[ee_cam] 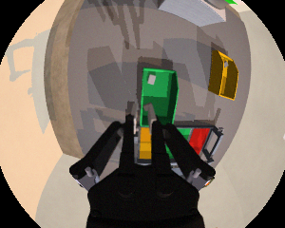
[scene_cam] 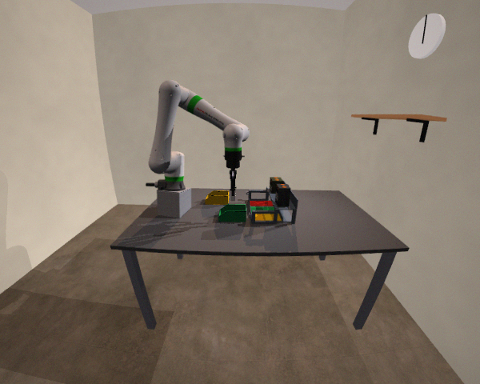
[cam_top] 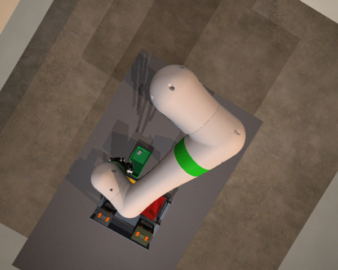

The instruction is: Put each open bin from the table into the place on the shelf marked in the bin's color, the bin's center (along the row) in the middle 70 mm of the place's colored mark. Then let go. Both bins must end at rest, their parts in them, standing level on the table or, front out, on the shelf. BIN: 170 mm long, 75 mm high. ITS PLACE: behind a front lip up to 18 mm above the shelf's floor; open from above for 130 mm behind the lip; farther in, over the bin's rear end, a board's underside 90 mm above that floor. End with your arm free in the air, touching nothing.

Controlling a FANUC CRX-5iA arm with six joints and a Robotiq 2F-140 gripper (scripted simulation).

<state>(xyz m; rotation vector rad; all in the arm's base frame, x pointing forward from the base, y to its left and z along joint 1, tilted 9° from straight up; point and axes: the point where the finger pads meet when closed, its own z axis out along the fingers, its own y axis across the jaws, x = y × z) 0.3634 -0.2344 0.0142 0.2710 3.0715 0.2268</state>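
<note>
A green open bin [cam_top: 139, 161] stands on the table in front of the shelf [scene_cam: 272, 208]; it also shows in the side view [scene_cam: 232, 214] and the wrist view [ee_cam: 160, 95], with a small grey part in it. A yellow open bin [scene_cam: 217, 197] stands on the table nearer the robot base, and shows at the right of the wrist view [ee_cam: 224, 75]. My gripper [scene_cam: 233, 188] points straight down, well above the table, over the green bin's end that faces the shelf. Its fingers stand a narrow gap apart with nothing between them.
The shelf rack shows red [scene_cam: 261, 203], green and yellow [scene_cam: 263, 217] colours at its front. A flat red mark lies in it. Two dark boxes with orange marks [scene_cam: 279, 188] stand on its top. The grey robot base [scene_cam: 173, 202] stands at the table's left.
</note>
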